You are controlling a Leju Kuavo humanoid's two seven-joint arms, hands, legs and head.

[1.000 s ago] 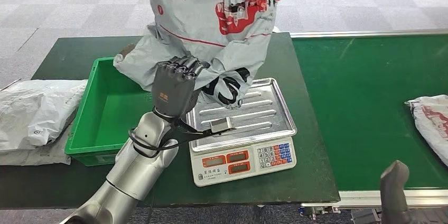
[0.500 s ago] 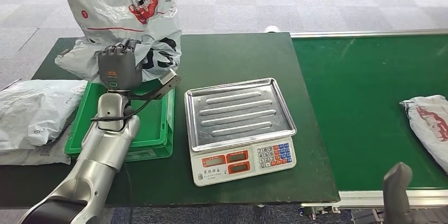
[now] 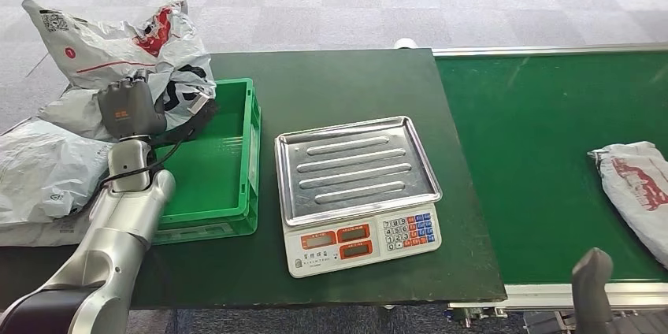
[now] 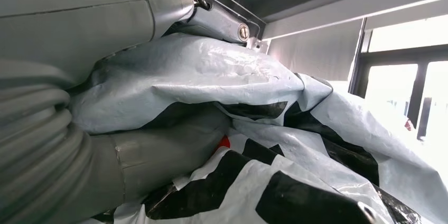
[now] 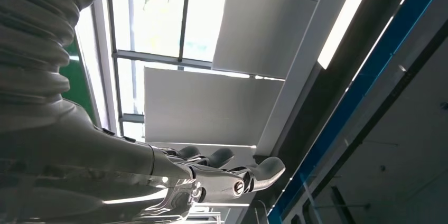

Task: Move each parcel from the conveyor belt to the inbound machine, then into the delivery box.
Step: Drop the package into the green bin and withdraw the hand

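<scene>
A: Where the head view begins, at its near edge, what shows first?

B: Only a dark tip of the right hand (image 3: 592, 283), low at the right corner, too little to judge. The right wrist view shows that hand (image 5: 222, 174) against windows and ceiling, fingers apart and lightly curled, holding nothing.

A: And on the counter (image 3: 346, 82)?

B: Nearest is the scale (image 3: 358, 192), its steel tray bare and its keypad facing the robot. Just to its left sits the green bin (image 3: 220, 153), with nothing visible inside. Left of the bin, pale bags (image 3: 43, 172) lie in a pile at the counter's edge.

A: Where is the parcel?

B: The grey parcel (image 3: 126, 50) is held up beyond the bin's far left corner, above the pile of bags. The left hand (image 3: 130, 109) grips its lower part, back of the hand toward the camera.

A: Does the left wrist view add anything?

B: Yes. It shows the crumpled grey plastic with black print (image 4: 253, 129) bunched between the thumb and the fingers, so the hand is clamped on it. The head view hides that contact.

A: Anything farther off?

B: To the right, the green belt (image 3: 543, 113) carries another grey and red parcel (image 3: 634, 184) at its right edge. Grey carpet lies beyond.
</scene>
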